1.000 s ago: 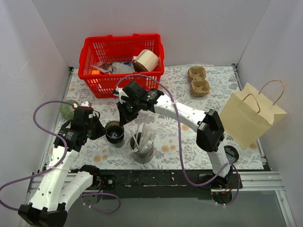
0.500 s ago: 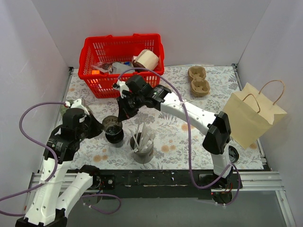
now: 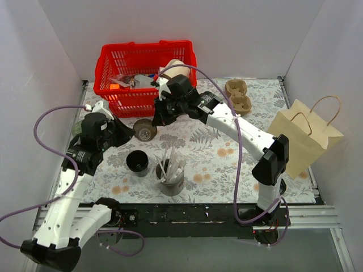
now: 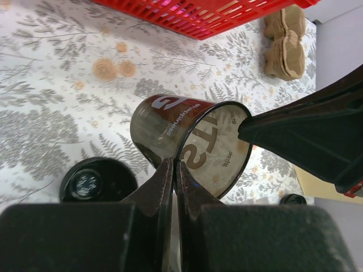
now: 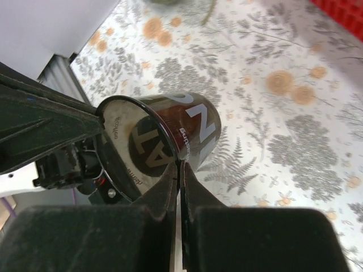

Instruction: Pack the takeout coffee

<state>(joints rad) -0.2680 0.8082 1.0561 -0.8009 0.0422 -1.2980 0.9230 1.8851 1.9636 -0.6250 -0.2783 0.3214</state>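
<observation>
**Left gripper** (image 4: 174, 165): fingers pinched almost together on the rim of the coffee cup (image 4: 164, 122), with the cup wall between the pads.

**Right gripper** (image 5: 180, 165): fingers likewise drawn narrow and clamped on the same rim at another point. The two grippers meet at the cup's mouth from opposite sides.

**Coffee cup**: dark, brown-tinted and translucent, with red-and-white lettering on the outside that reads through the wall from inside. The mouth is open. Held between the two grippers and kept upright, just in front of the front wall of the red basket (image 3: 113, 99). The base points down towards the table and the mouth faces up.

**Black cup** (image 3: 138, 162): upright on the cloth, further out from the basket than the held cup and apart from it. Its top shows as dark rings with a glint at the centre.

**Grey tin** (image 3: 171, 184): upright, holding white sticks (image 3: 169, 165). It stands just beside the black cup, on its right side.

**Red basket**: plastic mesh at the far side of the table, holding mixed items partly hidden by the right arm.

**Pulp cup carriers** (image 3: 239, 97): to the right of the basket, near the far edge.

**Paper bag** (image 3: 303, 140): tan, with twisted handles, well to the right of the basket and beyond the carriers.

**Floral cloth** (image 3: 204, 153): covers the table under everything listed.
</observation>
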